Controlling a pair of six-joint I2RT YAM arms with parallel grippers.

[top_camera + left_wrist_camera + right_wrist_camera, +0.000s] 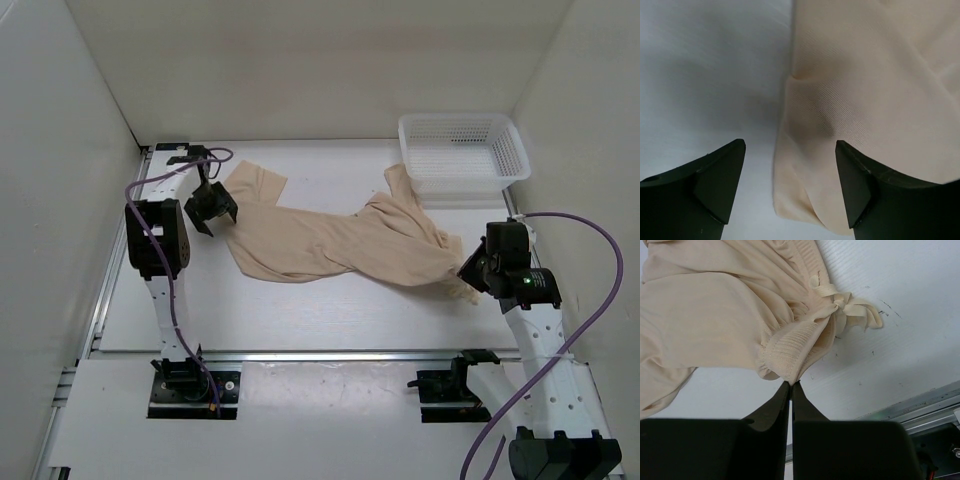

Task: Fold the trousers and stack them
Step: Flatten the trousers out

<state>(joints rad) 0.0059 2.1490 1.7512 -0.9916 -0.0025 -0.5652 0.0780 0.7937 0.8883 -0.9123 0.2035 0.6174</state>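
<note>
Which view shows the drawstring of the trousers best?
The right wrist view: the knotted drawstring lies clear beside the ribbed waistband. The top view shows only a pale speck; the left wrist view, none of it.

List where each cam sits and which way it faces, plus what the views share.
Top external: fixed above and behind the bases, looking down on the table, trousers and basket; left arm and right arm show.
Left wrist: on the left arm, looking down past the open left gripper at the trousers' edge and bare table.
Right wrist: looking past the shut right gripper, which pinches the waistband near the drawstring.
Shared: all three see the trousers.
</note>
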